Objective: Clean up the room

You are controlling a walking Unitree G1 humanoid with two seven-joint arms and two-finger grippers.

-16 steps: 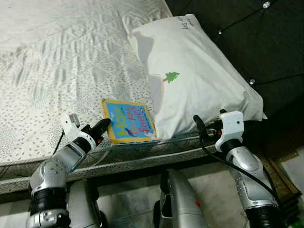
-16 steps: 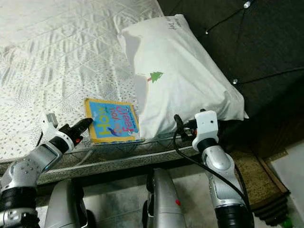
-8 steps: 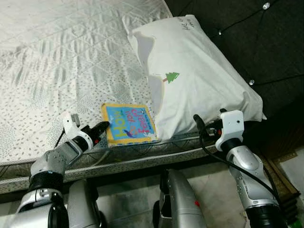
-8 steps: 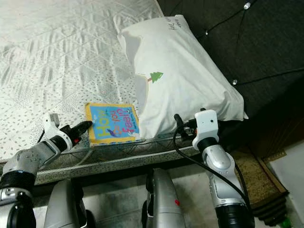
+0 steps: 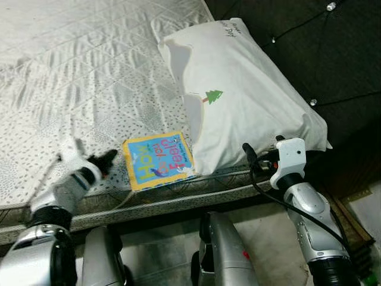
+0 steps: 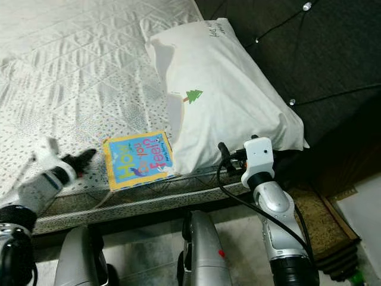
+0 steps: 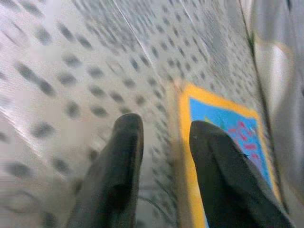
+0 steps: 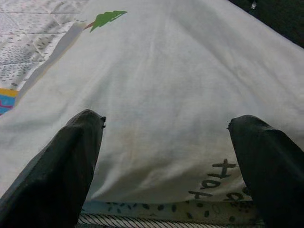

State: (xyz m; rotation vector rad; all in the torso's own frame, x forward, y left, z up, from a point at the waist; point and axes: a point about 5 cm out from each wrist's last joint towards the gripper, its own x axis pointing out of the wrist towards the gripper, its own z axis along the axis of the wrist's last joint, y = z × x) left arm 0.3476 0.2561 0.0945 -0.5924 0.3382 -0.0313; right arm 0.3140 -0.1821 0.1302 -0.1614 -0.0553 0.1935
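- Here, a book [image 5: 158, 161] with a yellow border and blue cover lies flat on the mattress [image 5: 71, 77], near its front edge, at about 8 o'clock from the centre of the head views; its right edge sits just beside the lower corner of the white pillow [image 5: 244, 101]
- The left gripper [image 5: 108, 159] hovers low over the mattress at about 9 o'clock of the book, blurred; its tips lie just beside the book's left border, apart from it; in the left wrist view its two black fingers [image 7: 118, 175] stand slightly parted with nothing between them, one over the speckled sheet and the other over the yellow edge
- The right gripper [image 8: 166, 156] is at the front edge of the pillow, at about 3 o'clock of the book; its fingers are spread wide, holding nothing
- The pillow bears a small green tree [image 5: 214, 95] and lies against the dark padded headboard [image 5: 321, 47]
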